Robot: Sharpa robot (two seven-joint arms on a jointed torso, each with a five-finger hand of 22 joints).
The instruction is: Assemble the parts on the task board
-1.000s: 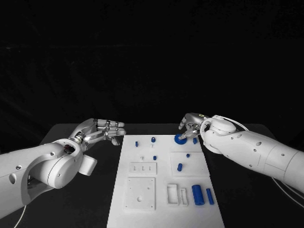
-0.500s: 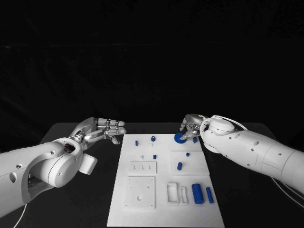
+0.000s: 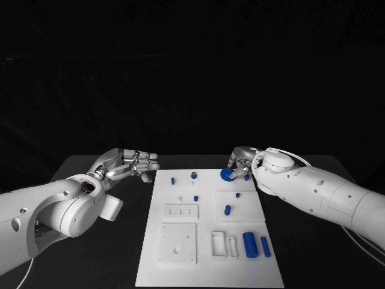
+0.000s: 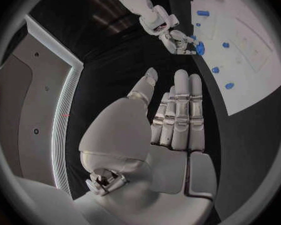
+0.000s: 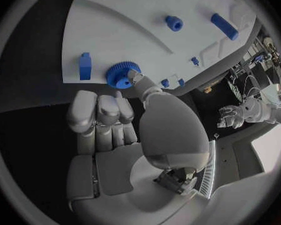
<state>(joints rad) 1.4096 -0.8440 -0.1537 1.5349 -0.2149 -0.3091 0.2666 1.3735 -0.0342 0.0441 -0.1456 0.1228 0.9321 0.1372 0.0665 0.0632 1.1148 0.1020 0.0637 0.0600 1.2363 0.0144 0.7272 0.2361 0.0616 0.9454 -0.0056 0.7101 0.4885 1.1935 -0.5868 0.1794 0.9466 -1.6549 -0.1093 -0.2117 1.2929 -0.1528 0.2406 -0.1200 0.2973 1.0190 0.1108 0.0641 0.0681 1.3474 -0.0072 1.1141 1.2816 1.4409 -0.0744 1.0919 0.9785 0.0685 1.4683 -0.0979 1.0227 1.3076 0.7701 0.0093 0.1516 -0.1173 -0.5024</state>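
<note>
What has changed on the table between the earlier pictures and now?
The right hand has drawn slightly back toward the far right corner of the task board, still at the blue gear. The left hand stays open beside the board; the other parts are unmoved.

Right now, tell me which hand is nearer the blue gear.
Right. The right hand touches the blue gear at the task board's far right corner; the left hand hovers off the board's left edge.

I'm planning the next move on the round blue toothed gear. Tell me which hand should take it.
Right. The right hand already touches the round blue toothed gear at the white task board's far edge; the left hand hovers open over black table beside the board, holding nothing.
</note>
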